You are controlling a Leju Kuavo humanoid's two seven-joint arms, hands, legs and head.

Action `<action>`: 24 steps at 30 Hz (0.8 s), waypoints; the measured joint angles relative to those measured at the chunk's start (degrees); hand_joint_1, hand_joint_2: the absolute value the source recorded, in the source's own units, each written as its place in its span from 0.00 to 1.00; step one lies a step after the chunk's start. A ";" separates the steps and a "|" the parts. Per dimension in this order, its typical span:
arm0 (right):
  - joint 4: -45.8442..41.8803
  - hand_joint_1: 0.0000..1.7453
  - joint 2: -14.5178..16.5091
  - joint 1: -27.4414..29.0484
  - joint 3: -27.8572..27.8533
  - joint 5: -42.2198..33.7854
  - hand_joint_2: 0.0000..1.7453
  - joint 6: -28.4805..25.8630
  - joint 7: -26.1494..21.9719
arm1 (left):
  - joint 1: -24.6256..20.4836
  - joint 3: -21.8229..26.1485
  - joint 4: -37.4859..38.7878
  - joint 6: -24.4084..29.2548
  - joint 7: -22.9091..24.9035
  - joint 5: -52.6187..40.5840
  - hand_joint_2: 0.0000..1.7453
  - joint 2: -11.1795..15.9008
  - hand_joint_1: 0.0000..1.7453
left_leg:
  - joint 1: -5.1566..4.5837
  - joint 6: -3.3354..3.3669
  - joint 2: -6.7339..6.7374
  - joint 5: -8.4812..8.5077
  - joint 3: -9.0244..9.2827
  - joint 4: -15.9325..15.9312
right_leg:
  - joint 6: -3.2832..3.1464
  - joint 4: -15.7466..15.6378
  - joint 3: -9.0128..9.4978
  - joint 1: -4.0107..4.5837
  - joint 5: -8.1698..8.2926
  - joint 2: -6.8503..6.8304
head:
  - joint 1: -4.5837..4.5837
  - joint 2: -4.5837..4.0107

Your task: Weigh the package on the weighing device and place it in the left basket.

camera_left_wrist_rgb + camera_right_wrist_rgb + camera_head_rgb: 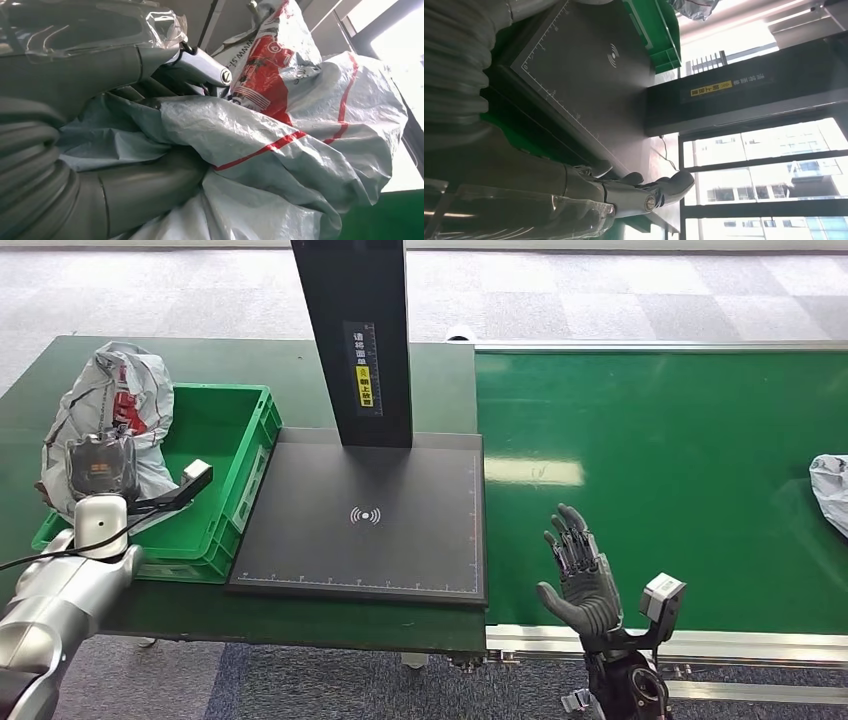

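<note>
Left hand (100, 150) up close in the wrist view, thumb and fingers wrapped tight into crumpled plastic — it grips the package (280, 130), a grey-white bag with red stripes and red print. From the head view that same package (110, 410) sits raised at the left end of the basket (225, 440), over its far left corner, with the left arm reaching up from below and the hand (100, 468) mostly hidden behind its wrist cover. Whether the bag touches the basket's rim I cannot tell.

Moving outward — the green basket lies on the dark green table (430, 370), just beside the left edge of the scale (365, 515), a flat black plate with a white signal mark at its middle and a black post (355, 340) rising from its far side.

Right hand (582, 575) is over the near edge of the green belt (660, 470), just right of the scale, fingers spread and pointing up, holding nothing. At the belt's far right edge, a second bag (832, 490) pokes into view.
</note>
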 joint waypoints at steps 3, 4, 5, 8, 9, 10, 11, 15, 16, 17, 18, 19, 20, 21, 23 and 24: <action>0.00 0.00 0.25 0.00 0.00 0.00 1.00 0.00 0.31 | 0.00 0.01 0.55 0.32 -0.66 0.00 1.00 0.21 0.61 | 0.00 0.00 0.00 0.00 0.00 0.00 | 0.00 0.00 0.00 0.00 0.00 0.00 | -0.01 0.00; 0.00 0.00 0.32 0.00 0.00 0.00 1.00 0.00 0.42 | 0.00 -0.02 0.68 0.76 -0.86 0.00 1.00 0.25 0.57 | 0.00 0.00 0.00 0.00 0.00 0.00 | 0.00 0.00 0.00 0.00 0.00 0.00 | -0.01 0.00; 0.00 0.00 0.38 0.00 0.00 0.00 1.00 0.00 0.52 | 0.00 -0.08 0.75 1.41 -0.98 0.00 1.00 0.26 0.53 | 0.00 0.00 0.00 0.00 0.00 0.00 | 0.00 0.00 0.00 0.00 0.00 0.00 | -0.01 0.00; 0.00 0.00 0.54 -0.01 -0.02 0.00 1.00 0.00 0.73 | -0.04 -0.68 0.87 3.82 -0.71 0.00 1.00 0.29 0.30 | 0.00 0.00 -0.01 0.00 0.00 0.00 | 0.00 0.00 0.00 0.00 0.00 0.00 | -0.01 0.00; 0.00 0.00 0.60 -0.01 -0.03 0.01 1.00 0.00 0.79 | -0.07 -1.00 0.92 4.49 -0.52 0.00 1.00 0.29 0.16 | 0.00 0.00 -0.01 0.00 0.00 0.00 | 0.00 0.00 0.00 0.00 0.00 0.00 | -0.01 0.00; 0.00 0.00 0.65 -0.01 -0.04 0.01 1.00 0.00 0.83 | -0.09 -1.32 0.98 5.04 -0.34 0.00 1.00 0.30 0.08 | 0.00 0.00 -0.01 0.00 0.00 0.00 | 0.00 0.00 0.00 0.00 0.00 0.00 | -0.01 0.00; 0.00 0.00 0.70 -0.01 -0.05 0.02 1.00 0.00 0.87 | -0.13 -1.62 1.03 5.43 -0.20 0.00 1.00 0.30 0.00 | 0.00 0.00 -0.01 0.00 0.00 0.00 | 0.00 0.00 -0.01 0.00 0.00 0.00 | -0.01 0.00; 0.00 0.00 0.82 -0.01 -0.07 0.02 1.00 0.00 0.97 | -0.42 -3.11 1.24 6.67 0.48 0.00 1.00 0.42 0.00 | 0.00 0.00 -0.01 0.00 0.00 0.00 | 0.00 0.00 0.00 0.00 0.00 0.00 | -0.01 0.00; 0.00 0.00 0.84 -0.01 -0.07 0.02 1.00 0.00 0.98 | -0.50 -3.52 1.32 6.84 0.61 0.00 1.00 0.46 0.00 | 0.00 0.00 -0.01 0.00 0.00 0.00 | 0.00 0.00 0.00 0.00 0.00 0.00 | -0.01 0.00; 0.00 0.00 0.85 -0.01 -0.08 0.02 1.00 0.00 0.99 | -0.59 -3.87 1.40 6.95 0.72 0.00 1.00 0.49 0.00 | 0.00 0.00 -0.01 0.00 0.00 0.00 | 0.00 0.00 0.00 0.00 0.00 0.00 | -0.01 0.00; 0.00 0.00 0.86 -0.01 -0.08 0.02 1.00 0.00 0.99 | -0.65 -4.24 1.46 7.13 1.01 0.00 1.00 0.54 0.00 | 0.00 0.00 -0.01 0.00 0.00 0.00 | 0.00 0.00 0.00 0.00 0.00 0.00 | -0.01 0.00; 0.00 0.00 0.86 -0.01 -0.09 -0.01 1.00 0.00 0.99 | -0.68 -4.74 1.37 7.42 1.58 0.00 1.00 0.67 0.00 | 0.00 0.00 -0.01 0.00 0.00 0.00 | 0.00 0.00 0.00 0.00 0.00 0.00 | -0.01 0.00; 0.00 0.00 0.86 0.00 -0.09 -0.03 1.00 0.00 1.01 | -0.68 -5.41 1.09 7.81 2.39 0.00 1.00 0.87 0.00 | 0.00 0.00 -0.01 0.00 0.00 0.00 | 0.00 0.00 0.00 0.00 0.00 0.00 | -0.01 0.00; 0.00 0.00 0.85 0.00 -0.09 -0.07 1.00 0.00 1.03 | -0.67 -6.14 0.68 8.21 3.32 0.00 1.00 1.11 0.00 | 0.00 0.00 -0.01 0.00 0.00 0.00 | 0.00 0.00 -0.01 0.00 0.00 0.00 | -0.01 0.00; 0.00 0.00 0.85 0.01 -0.10 -0.13 1.00 0.00 1.07 | -0.66 -7.40 -0.17 8.63 4.55 0.00 1.00 1.56 0.00 | 0.00 0.00 -0.01 0.00 0.00 0.00 | 0.00 0.00 -0.01 0.00 0.00 0.00 | -0.01 0.00; 0.00 0.00 0.85 0.01 -0.11 -0.15 1.00 0.00 1.08 | -0.66 -7.84 -0.47 8.67 4.80 0.00 1.00 1.71 0.00 | 0.00 0.00 -0.01 0.00 0.00 0.00 | 0.00 0.00 -0.01 0.00 0.00 0.00 | -0.01 0.00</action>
